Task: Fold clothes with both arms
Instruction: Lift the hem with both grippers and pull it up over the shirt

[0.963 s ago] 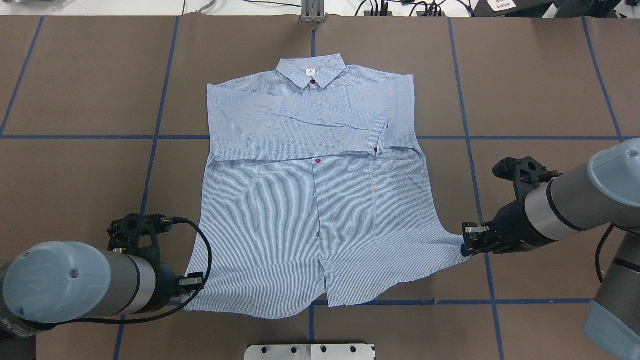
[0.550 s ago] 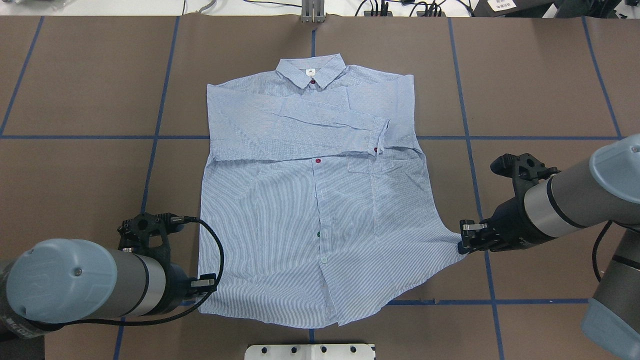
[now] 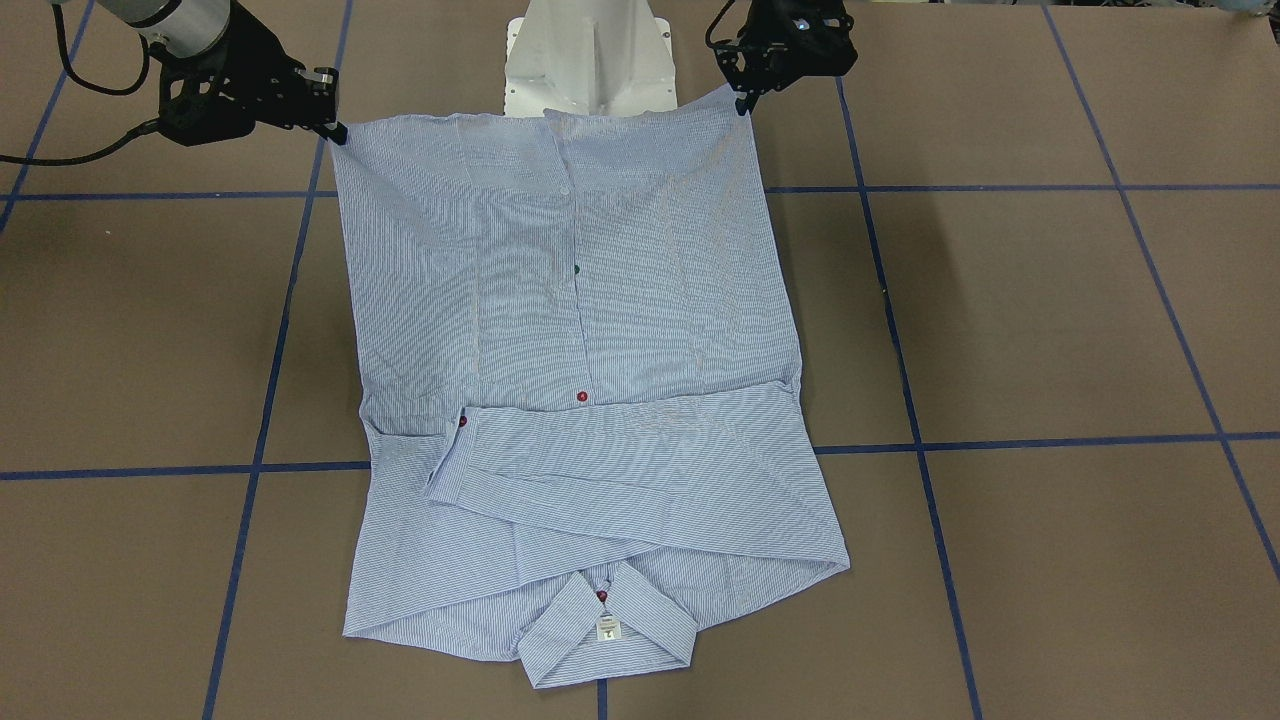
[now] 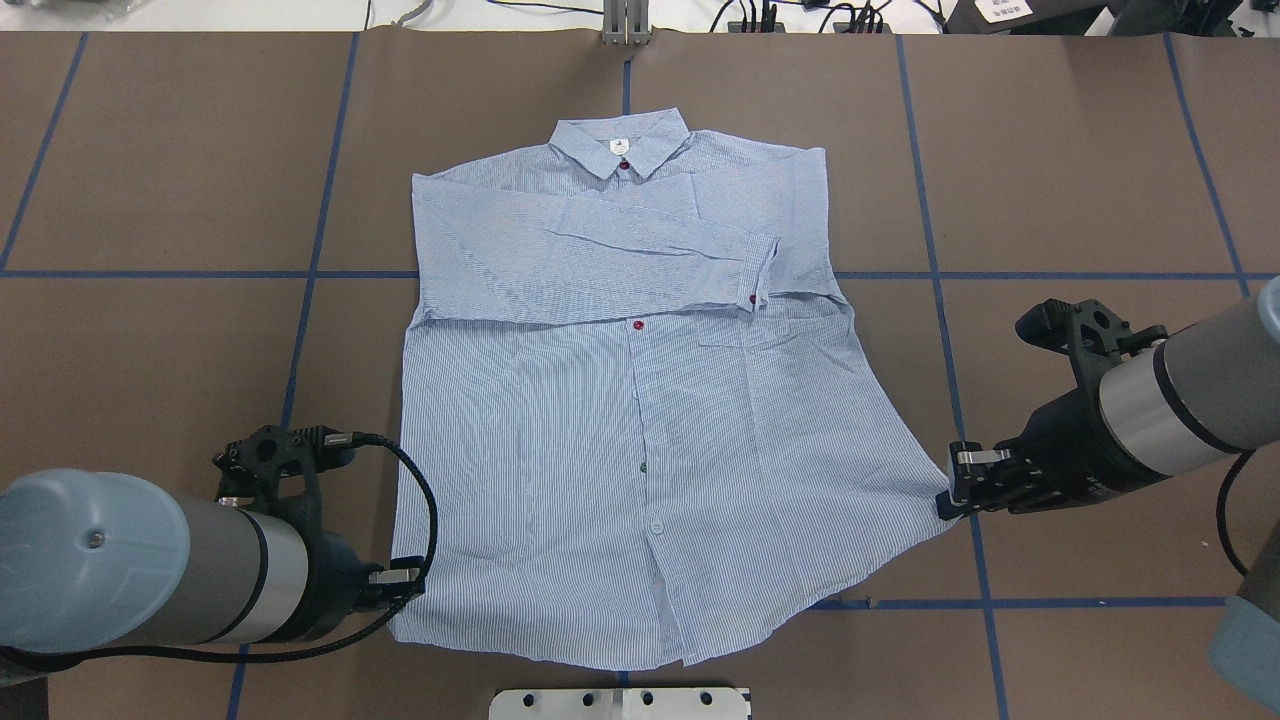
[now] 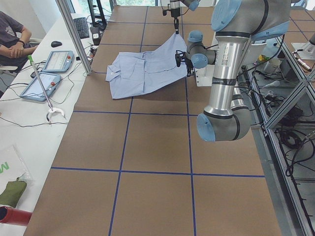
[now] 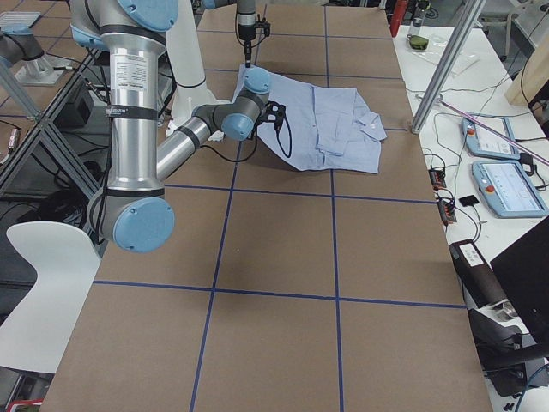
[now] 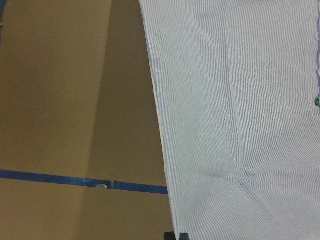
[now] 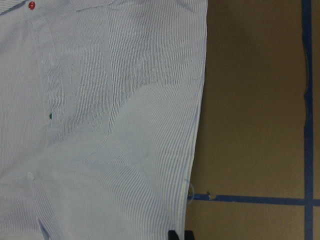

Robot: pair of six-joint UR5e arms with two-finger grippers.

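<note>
Black left pincer [image 4: 405, 579] and black right pincer [image 4: 949, 497] each clench a hem corner of the light-blue striped button-up shirt [image 4: 600, 420], holding it lifted and taut, ready to fold toward the collar.

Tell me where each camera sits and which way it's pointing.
Front-facing: across the table, looking down at shirt; left gripper top right, right gripper top left.
Overhead: behind the robot, looking forward and down; left arm, right arm at sides.
Exterior left: table's left end; left arm near.
Exterior right: table's right end; right arm near.
Left wrist: down onto shirt edge; fingertip at bottom.
Right wrist: likewise.
Shared: both wrist views show the green button.
</note>
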